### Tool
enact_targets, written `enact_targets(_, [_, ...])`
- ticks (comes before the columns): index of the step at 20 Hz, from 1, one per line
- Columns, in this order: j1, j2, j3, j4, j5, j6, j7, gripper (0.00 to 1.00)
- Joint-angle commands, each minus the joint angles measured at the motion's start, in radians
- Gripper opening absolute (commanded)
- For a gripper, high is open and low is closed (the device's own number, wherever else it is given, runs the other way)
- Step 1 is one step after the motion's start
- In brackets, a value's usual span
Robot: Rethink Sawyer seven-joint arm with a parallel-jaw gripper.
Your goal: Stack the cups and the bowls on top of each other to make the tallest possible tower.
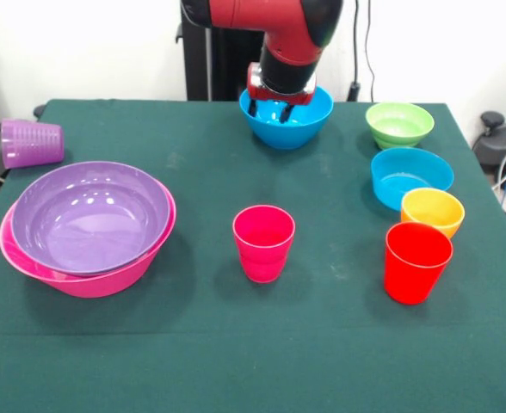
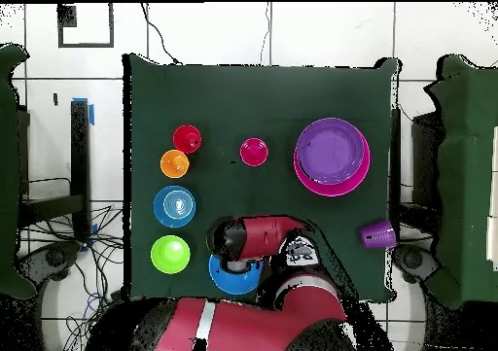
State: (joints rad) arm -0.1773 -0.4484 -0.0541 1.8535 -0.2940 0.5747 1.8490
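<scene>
The gripper (image 1: 271, 108) is lowered into the blue bowl (image 1: 298, 125) at the far edge of the table (image 1: 193, 361); its fingers are open. The purple bowl (image 1: 89, 215) is nested in the pink bowl (image 1: 98, 277) at the left. The magenta cup (image 1: 263, 243) is placed in the middle.

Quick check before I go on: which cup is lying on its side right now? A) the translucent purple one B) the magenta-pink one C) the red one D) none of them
A. The purple cup lies tipped over at the table's edge beyond the stacked bowls, while the pink cup and the red cup stand upright with their mouths up.
</scene>
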Motion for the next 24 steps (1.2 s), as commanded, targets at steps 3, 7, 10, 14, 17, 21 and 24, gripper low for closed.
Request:
enact_targets(3, [0.000,0.088,0.052,-0.105,-0.067,-0.101,0.032,1.00])
enact_targets(7, [-0.007,0.083,0.063,-0.108,-0.080,-0.089,0.007,1.00])
enact_targets(10, [-0.004,0.083,0.063,-0.120,-0.097,-0.076,-0.006,1.00])
enact_targets(14, [-0.004,0.052,0.064,-0.107,-0.079,-0.041,0.017,1.00])
enact_targets(17, [-0.014,0.024,0.080,-0.086,-0.067,-0.023,0.007,1.00])
enact_targets(21, [-0.019,-0.010,0.088,-0.071,-0.056,0.002,0.000,1.00])
enact_targets(24, [-0.024,-0.034,0.097,-0.061,-0.053,0.010,-0.009,1.00])
